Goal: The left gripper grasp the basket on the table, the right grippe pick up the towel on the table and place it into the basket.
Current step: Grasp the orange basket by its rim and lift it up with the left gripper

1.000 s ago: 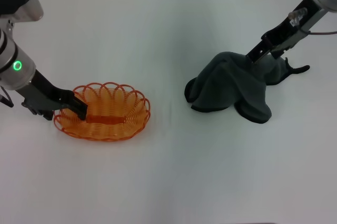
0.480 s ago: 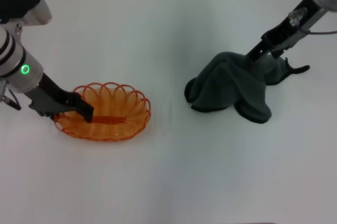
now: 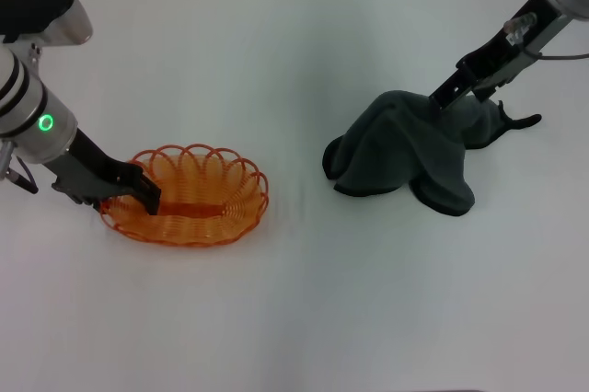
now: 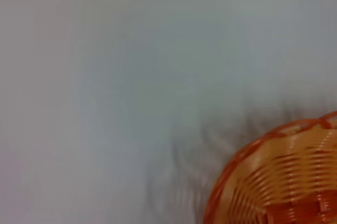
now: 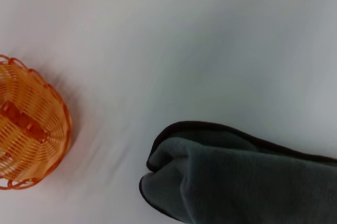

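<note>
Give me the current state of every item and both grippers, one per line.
basket: upright on the table, empty, left end held.
towel: heaped on the table, outside the basket.
left gripper: at the basket's left rim, shut on it.
right gripper: above the towel, open.
table: bears the basket and towel.

Bare table [image 3: 294,254] lies open between the basket [image 3: 189,194] and the towel [image 3: 405,148].
</note>
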### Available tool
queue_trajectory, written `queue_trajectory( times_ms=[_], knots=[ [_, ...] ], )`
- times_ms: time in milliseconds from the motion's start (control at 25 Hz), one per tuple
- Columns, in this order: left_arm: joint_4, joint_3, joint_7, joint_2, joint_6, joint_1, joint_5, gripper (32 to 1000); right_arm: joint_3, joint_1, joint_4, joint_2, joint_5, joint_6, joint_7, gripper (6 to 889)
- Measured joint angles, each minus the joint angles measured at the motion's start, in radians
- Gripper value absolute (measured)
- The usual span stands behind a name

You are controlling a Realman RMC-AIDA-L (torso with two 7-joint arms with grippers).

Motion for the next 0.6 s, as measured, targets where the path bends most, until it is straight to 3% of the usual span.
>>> queue_trajectory(
  times_ms=[160, 240, 600],
  knots=[
    [0.0, -0.002, -0.007, 0.0001, -0.015, 0.0, 0.0, 798, 0.0, 0.0, 0.0, 0.0, 0.0, 0.0, 0.0, 866],
    [-0.001, -0.002, -0.011, 0.0001, -0.023, 0.001, 0.0, 528, 0.0, 0.001, 0.0, 0.0, 0.0, -0.001, 0.0, 866],
    [-0.011, 0.0, -0.003, 0.0001, -0.055, 0.009, 0.0, 305, 0.0, 0.003, 0.0, 0.0, 0.0, -0.002, 0.0, 867]
  ],
)
